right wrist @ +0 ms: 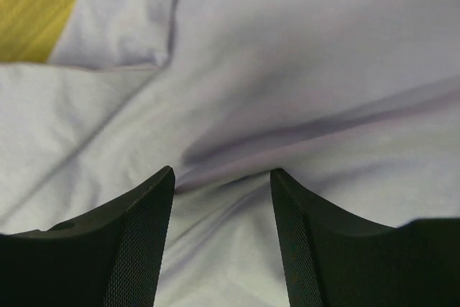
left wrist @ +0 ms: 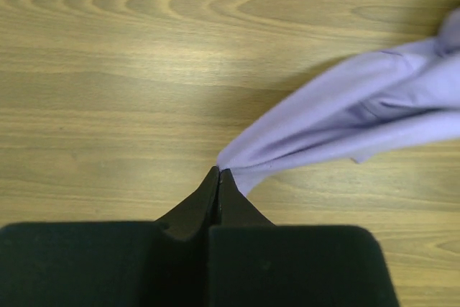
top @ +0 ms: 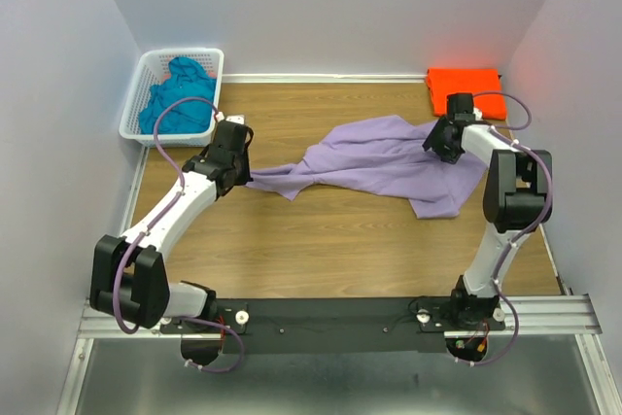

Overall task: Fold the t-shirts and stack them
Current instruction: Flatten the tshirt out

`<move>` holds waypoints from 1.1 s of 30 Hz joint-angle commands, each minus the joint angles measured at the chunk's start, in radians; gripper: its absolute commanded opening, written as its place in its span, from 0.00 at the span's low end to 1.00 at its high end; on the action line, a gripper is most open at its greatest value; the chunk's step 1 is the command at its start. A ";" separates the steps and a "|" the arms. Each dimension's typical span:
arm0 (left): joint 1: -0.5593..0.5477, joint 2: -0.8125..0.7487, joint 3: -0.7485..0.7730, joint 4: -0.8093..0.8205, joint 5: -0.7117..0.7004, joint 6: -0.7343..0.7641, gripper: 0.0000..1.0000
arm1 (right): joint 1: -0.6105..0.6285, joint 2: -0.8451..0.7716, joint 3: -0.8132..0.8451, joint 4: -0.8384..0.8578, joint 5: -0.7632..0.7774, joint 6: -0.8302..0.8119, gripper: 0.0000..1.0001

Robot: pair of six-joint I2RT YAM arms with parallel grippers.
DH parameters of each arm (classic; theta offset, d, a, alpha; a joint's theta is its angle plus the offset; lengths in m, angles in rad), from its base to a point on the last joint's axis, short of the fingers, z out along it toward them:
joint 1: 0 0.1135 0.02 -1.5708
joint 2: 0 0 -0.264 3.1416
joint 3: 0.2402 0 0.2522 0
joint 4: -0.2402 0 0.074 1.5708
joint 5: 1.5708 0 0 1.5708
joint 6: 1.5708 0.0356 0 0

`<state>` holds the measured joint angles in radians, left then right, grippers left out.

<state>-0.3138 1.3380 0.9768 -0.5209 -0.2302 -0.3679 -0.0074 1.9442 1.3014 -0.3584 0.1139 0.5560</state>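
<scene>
left gripper (left wrist: 218,172): smooth black fingers pinched together on a tapered corner of the lavender shirt (left wrist: 359,106) | right gripper (right wrist: 223,177): mesh-textured fingers apart, straddling a soft crease of that cloth | lavender shirt: rumpled, stretched across mid wood-grain table (top: 330,240) | orange shirt (top: 465,85): flat folded rectangle, far right corner | teal shirt (top: 180,94): bunched in white lattice basket (top: 136,104), far left

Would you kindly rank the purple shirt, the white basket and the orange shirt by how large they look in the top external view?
Largest to smallest:
1. purple shirt, spread out loosely
2. white basket
3. orange shirt, folded compactly in the far right corner
</scene>
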 commanded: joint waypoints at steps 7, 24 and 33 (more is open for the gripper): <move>0.007 -0.020 -0.066 0.191 0.215 -0.008 0.00 | -0.013 -0.362 -0.278 -0.117 0.018 -0.044 0.64; 0.007 -0.003 -0.041 0.220 0.150 0.044 0.00 | 0.343 -0.532 -0.464 -0.249 0.113 0.001 0.55; 0.007 -0.014 -0.047 0.219 0.123 0.034 0.00 | 0.422 -0.416 -0.432 -0.323 0.311 0.032 0.55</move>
<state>-0.3134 1.3373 0.9218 -0.3157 -0.0734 -0.3378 0.4030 1.4990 0.8387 -0.6277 0.2848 0.5560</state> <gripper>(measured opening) 0.006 0.550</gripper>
